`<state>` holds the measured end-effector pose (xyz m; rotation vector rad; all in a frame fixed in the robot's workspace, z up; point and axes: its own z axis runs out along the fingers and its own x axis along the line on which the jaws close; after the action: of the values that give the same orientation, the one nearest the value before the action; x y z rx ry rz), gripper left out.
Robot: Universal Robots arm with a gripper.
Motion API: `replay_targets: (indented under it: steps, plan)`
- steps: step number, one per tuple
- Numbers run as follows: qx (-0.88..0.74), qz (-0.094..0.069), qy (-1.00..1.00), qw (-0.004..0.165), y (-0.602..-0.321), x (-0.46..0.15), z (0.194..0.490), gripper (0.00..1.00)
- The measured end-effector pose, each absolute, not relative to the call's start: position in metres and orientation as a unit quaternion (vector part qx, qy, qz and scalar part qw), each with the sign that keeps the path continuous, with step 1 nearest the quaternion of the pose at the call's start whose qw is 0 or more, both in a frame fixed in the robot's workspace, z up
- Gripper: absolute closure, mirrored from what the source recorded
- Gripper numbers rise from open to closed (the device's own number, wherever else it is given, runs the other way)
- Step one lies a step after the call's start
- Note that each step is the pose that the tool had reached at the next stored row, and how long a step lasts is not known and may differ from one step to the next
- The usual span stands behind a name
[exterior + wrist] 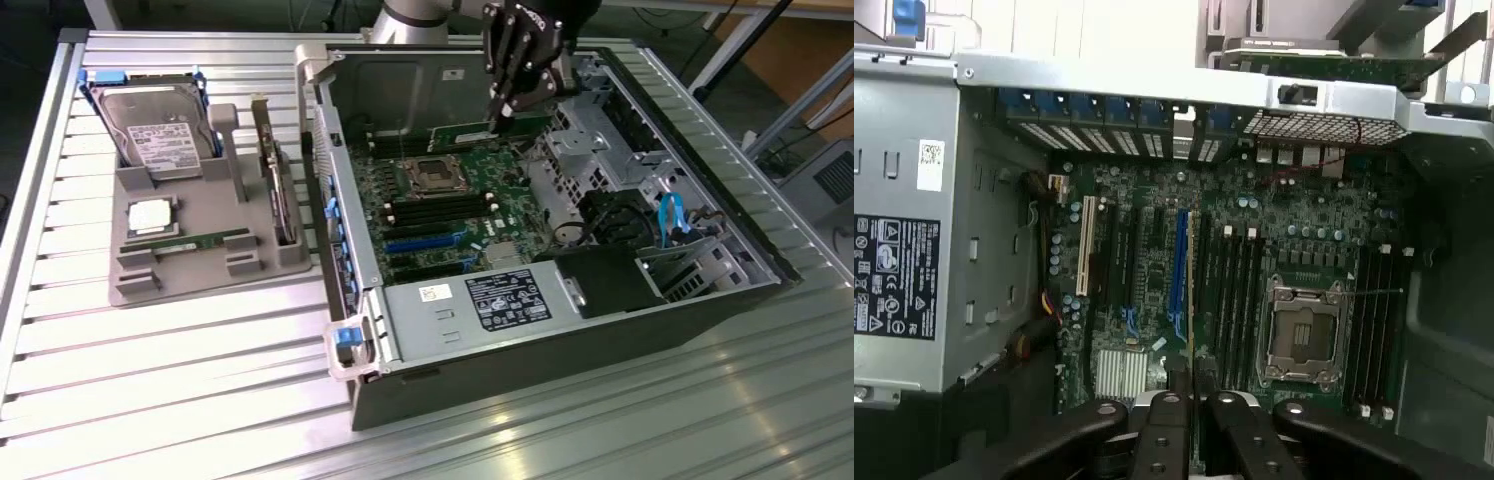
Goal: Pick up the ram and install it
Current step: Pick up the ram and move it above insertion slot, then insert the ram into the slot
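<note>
The power supply (501,300) at the case's near end carries a black-and-white label, its print unreadable. Beyond it, over the motherboard (447,200), the gripper (505,118) points straight down from the arm above, its fingers clamped on the ram (461,133), which hangs above the memory slots (1239,290).

Work surface: a table (160,380) of ribbed, silver-grey metal slats running across the exterior view, with a raised rail along the exterior view's left edge. Soft glare lies on the near slats. Lighting is even; its source cannot be seen. Beyond the far right corner stand slanting frame struts (735,42), with a brown board-like surface (801,60) behind them. A grey cabinet (830,180) sits at the exterior view's right edge.
</note>
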<state>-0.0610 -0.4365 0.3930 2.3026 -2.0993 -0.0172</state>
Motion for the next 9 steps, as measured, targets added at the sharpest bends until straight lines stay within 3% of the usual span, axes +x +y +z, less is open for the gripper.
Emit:
replay_targets:
  steps: [3,9]
  plan:
    - [0.739,-0.005,-0.674,0.013,-0.437,-0.025,0.393,0.87]
    - [0.739,-0.005,-0.674,0.013,-0.435,-0.024,0.393,0.87]
